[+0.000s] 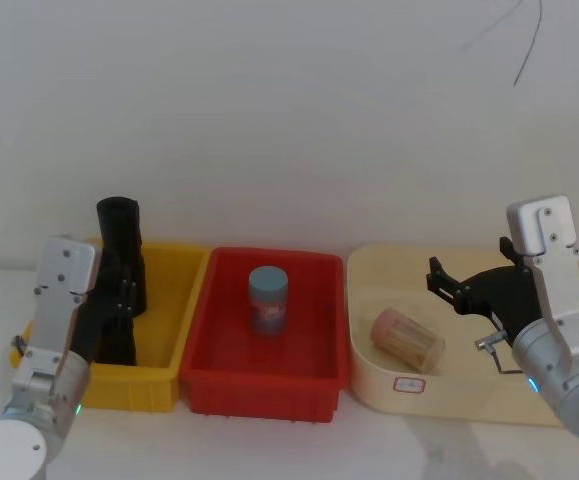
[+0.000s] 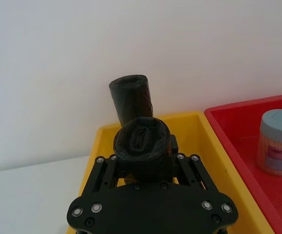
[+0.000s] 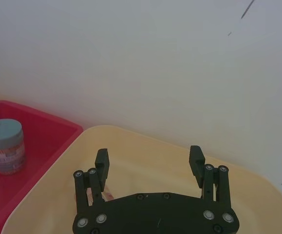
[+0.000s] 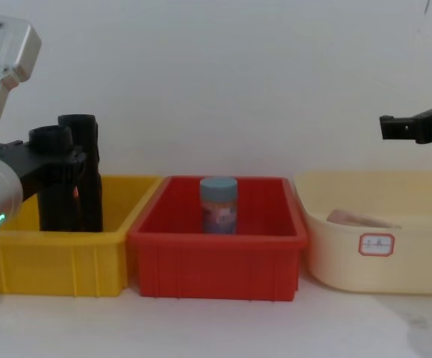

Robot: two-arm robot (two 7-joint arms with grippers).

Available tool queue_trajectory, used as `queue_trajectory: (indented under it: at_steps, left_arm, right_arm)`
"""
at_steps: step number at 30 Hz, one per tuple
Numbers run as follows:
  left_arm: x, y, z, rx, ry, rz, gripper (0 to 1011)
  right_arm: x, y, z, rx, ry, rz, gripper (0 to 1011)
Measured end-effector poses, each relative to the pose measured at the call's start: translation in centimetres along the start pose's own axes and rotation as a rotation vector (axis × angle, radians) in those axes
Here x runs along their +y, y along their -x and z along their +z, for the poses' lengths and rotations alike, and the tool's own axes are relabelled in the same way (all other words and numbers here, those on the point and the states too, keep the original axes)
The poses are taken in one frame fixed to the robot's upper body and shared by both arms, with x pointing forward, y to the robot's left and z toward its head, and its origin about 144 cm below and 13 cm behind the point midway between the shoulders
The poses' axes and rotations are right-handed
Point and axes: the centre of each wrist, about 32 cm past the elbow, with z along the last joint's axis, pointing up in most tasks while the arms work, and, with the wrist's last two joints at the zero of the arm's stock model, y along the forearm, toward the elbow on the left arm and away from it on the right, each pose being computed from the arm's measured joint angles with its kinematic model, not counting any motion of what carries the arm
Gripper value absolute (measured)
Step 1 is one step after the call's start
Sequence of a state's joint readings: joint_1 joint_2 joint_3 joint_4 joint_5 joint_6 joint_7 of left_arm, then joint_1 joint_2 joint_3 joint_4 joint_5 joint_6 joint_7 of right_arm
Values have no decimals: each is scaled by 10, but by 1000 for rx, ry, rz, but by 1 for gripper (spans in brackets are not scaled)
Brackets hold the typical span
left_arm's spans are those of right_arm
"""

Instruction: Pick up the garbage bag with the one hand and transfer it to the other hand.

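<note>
Two black rolls stand in the yellow bin point(image 1: 191, 305). The nearer one is the garbage bag point(image 2: 141, 141), and my left gripper point(image 2: 145, 158) is shut on it, a finger pressed on each side just below its top. In the chest view the garbage bag point(image 4: 51, 198) stands upright with its base down in the bin, and the left gripper point(image 4: 55, 158) holds it near the top. The second roll point(image 1: 121, 230) stands just behind it. My right gripper point(image 1: 449, 285) hangs open and empty above the cream tray point(image 1: 449, 395); its spread fingers show in the right wrist view point(image 3: 148, 158).
A red bin point(image 1: 259, 385) sits in the middle with a blue-lidded jar point(image 1: 268, 298) upright in it. A pink-lidded jar point(image 1: 406, 340) lies on its side in the cream tray. A white wall stands close behind the bins.
</note>
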State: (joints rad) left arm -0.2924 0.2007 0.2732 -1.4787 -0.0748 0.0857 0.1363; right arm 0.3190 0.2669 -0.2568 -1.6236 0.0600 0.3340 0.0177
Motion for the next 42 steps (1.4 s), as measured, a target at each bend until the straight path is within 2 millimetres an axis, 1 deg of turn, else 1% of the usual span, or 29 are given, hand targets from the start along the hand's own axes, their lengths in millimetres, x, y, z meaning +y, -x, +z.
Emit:
queue_trajectory:
  at_steps: [7, 17, 26, 34, 42]
  left_arm:
    - [0, 0, 0, -1, 0, 1, 423]
    - [0, 0, 0, -1, 1, 0, 382]
    - [-2, -1, 4, 3, 11, -10, 382]
    - [-6, -2, 17, 28, 43, -44, 382]
    - [-12, -4, 32, 60, 74, -119, 382]
  right_arm:
    - [0, 0, 0, 0, 0, 0, 1001]
    - [0, 0, 0, 0, 0, 0, 1001]
    - [0, 0, 0, 0, 0, 0, 1001]
    - [0, 0, 0, 0, 0, 0, 1001]
    - [0, 0, 0, 0, 0, 0, 1001]
